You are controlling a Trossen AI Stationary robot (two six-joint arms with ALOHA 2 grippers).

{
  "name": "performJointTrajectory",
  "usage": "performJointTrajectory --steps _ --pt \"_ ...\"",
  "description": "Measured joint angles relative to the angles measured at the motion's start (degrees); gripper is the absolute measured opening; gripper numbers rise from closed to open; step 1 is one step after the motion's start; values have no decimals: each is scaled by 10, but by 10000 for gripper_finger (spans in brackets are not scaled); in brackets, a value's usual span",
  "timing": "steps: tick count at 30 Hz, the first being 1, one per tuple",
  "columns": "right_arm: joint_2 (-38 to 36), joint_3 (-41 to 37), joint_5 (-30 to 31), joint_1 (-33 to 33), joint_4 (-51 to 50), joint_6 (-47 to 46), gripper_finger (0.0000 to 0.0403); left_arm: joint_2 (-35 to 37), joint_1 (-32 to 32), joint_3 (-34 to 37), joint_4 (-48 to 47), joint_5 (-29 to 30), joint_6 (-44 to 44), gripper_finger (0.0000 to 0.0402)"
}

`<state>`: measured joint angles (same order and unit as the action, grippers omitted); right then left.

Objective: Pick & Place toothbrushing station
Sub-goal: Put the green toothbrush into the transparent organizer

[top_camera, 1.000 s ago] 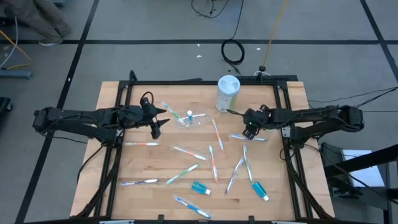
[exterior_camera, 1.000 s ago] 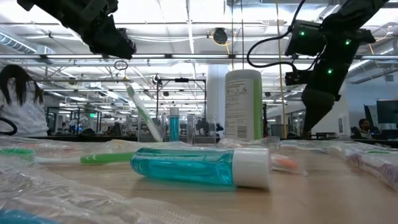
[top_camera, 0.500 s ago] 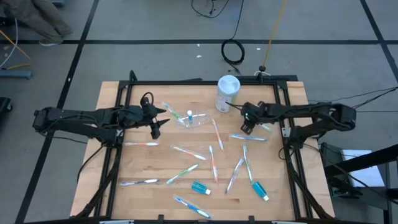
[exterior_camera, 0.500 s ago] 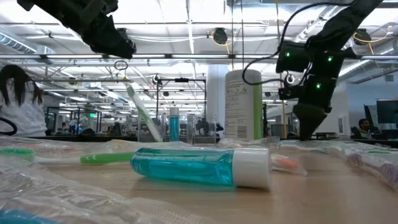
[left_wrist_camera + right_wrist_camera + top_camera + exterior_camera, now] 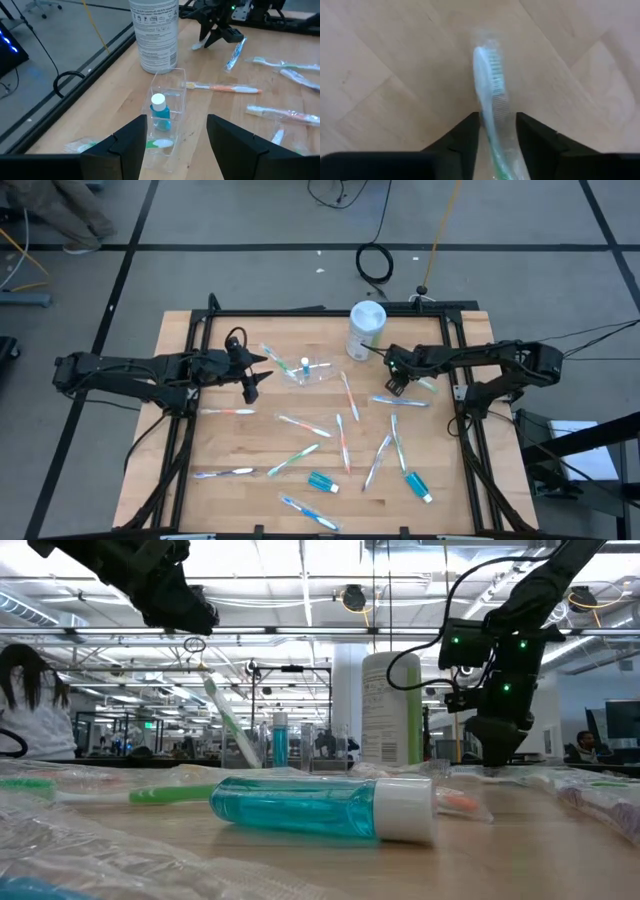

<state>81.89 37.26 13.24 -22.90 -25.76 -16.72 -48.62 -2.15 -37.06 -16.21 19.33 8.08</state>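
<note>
Your right gripper (image 5: pixel 497 131) slid toward the canister (image 5: pixel 366 330) and narrowed onto a wrapped toothbrush (image 5: pixel 492 95), pinch begun; left gripper (image 5: pixel 177 145) stayed spread

The table (image 5: pixel 250 450) is surfaced in pale, matt wood with visible grain. The cup (image 5: pixel 167 112) is made of clear, glossy plastic. The toothbrush (image 5: pixel 492 95) is wrapped in thin, crinkled, shiny film. Matt black fingers (image 5: pixel 132 145) are seen.
</note>
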Motion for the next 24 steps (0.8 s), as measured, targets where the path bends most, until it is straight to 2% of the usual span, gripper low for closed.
performJointTrajectory --steps 8,16,24 --pt "-40 -3 -33 0 -2 -21 14 0 0 0 0 0 11 214" --pt "-143 -3 -44 31 13 -21 15 9 1 0 3 -17 15 214" --pt "-202 -3 -74 112 160 9 15 59 2 -1 5 -61 2 214"
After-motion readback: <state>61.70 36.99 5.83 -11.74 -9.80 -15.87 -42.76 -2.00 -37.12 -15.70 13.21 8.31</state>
